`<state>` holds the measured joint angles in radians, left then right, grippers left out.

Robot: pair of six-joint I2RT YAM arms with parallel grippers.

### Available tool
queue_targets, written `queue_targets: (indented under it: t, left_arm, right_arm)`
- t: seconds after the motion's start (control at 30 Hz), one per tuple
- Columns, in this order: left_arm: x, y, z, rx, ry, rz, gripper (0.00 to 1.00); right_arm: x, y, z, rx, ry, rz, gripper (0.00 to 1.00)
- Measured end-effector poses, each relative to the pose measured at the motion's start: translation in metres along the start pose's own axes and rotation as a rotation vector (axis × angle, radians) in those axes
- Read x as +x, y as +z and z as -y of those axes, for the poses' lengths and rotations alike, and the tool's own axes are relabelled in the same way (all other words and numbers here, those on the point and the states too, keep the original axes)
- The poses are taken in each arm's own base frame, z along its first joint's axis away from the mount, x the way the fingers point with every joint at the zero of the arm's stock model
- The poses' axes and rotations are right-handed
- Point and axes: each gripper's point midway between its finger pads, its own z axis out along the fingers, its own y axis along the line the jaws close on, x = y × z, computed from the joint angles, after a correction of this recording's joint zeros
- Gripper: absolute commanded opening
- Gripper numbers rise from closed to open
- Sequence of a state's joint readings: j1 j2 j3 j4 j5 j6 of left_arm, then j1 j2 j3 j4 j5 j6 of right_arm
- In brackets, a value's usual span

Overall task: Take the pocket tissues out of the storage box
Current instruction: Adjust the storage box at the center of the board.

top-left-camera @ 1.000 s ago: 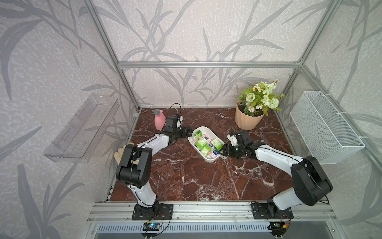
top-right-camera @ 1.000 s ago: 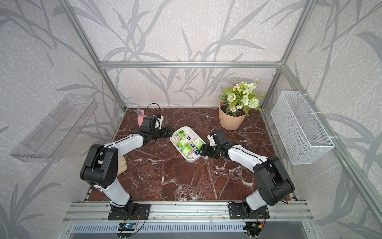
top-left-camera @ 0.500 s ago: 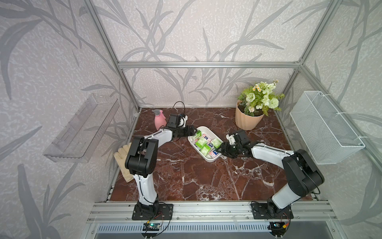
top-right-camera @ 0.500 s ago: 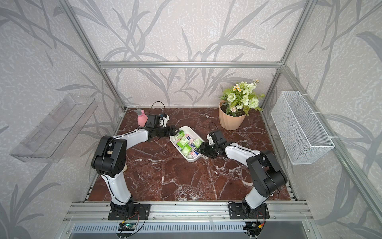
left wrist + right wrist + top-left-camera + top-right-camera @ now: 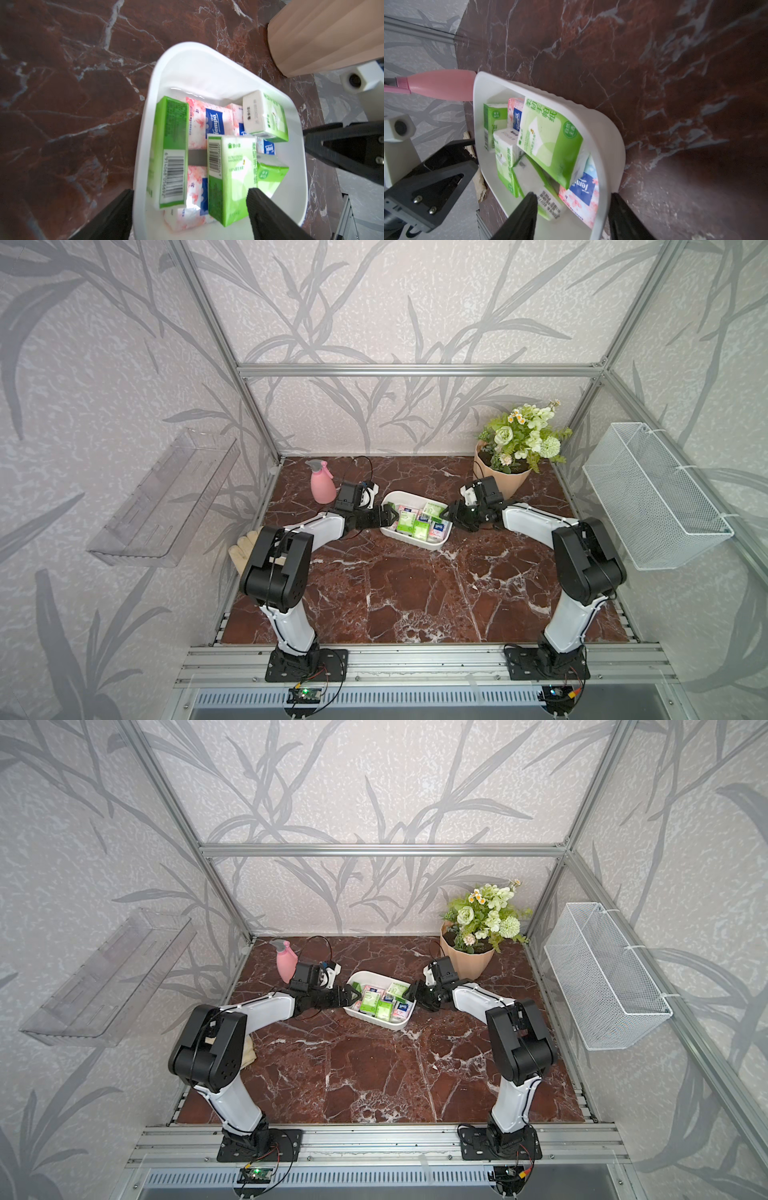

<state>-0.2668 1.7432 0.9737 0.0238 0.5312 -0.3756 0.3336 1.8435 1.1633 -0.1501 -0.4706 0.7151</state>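
The white storage box [image 5: 419,541] [image 5: 384,1024] sits mid-table at the back, with several pocket tissues in it. The left wrist view shows green packets [image 5: 170,153] [image 5: 230,172] lying over pink ones [image 5: 207,122]. My left gripper [image 5: 392,516] [image 5: 191,207] is open at the box's left end; one finger [image 5: 116,214] is outside the wall and the other [image 5: 268,212] is over a green packet. At the right end my right gripper [image 5: 446,514] [image 5: 571,207] is open astride the wall. It has one finger [image 5: 525,214] inside, by a green packet [image 5: 548,141] and a pink one [image 5: 583,191].
A pink spray bottle [image 5: 323,487] stands behind my left arm. A potted plant [image 5: 505,481] stands behind my right wrist. A beige glove [image 5: 241,549] lies at the table's left edge. A clear shelf [image 5: 166,502] hangs on the left wall and a wire basket [image 5: 652,497] on the right wall.
The right gripper has moved toward the back, and the box has turned. The left jaws now reach over its left wall. The right jaws have narrowed somewhat.
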Motion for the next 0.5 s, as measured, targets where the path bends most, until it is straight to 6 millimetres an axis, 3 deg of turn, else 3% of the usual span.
queue_targets:
  t: [0.27, 0.5]
  left_arm:
    - [0.022, -0.017, 0.01, 0.0, -0.011, 0.02, 0.95]
    - [-0.002, -0.051, 0.011, -0.1, 0.037, 0.152, 1.0]
  right_arm:
    - [-0.016, 0.0, 0.0, 0.029, -0.061, 0.011, 0.66]
    - [-0.008, -0.022, 0.01, 0.168, -0.151, -0.005, 0.69]
